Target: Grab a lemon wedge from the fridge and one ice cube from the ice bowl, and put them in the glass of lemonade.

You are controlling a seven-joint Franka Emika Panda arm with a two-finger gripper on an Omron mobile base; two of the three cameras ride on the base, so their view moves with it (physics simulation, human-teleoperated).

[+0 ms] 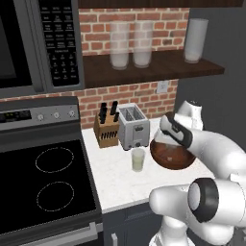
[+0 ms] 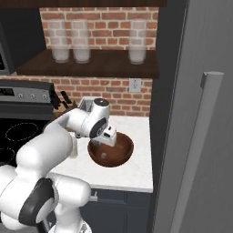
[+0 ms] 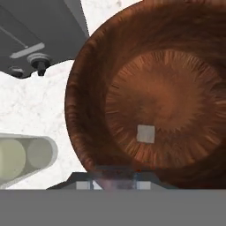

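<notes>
The fridge [image 2: 200,113] stands shut at the right of the white tabletop [image 1: 113,178]. The arm bends forward over the bowl [image 2: 110,154], which sits near the fridge, and points the hand [image 2: 108,138] down into it; its fingers stand apart with something see-through, likely an ice cube, between them, though whether they pinch it cannot be told. The glass [image 1: 138,159] stands just left of the bowl. One pale ice cube [image 3: 146,133] lies on the bowl's floor.

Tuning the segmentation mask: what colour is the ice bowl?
Reddish-brown wood grain; the ice bowl shows best in the hand view.
</notes>
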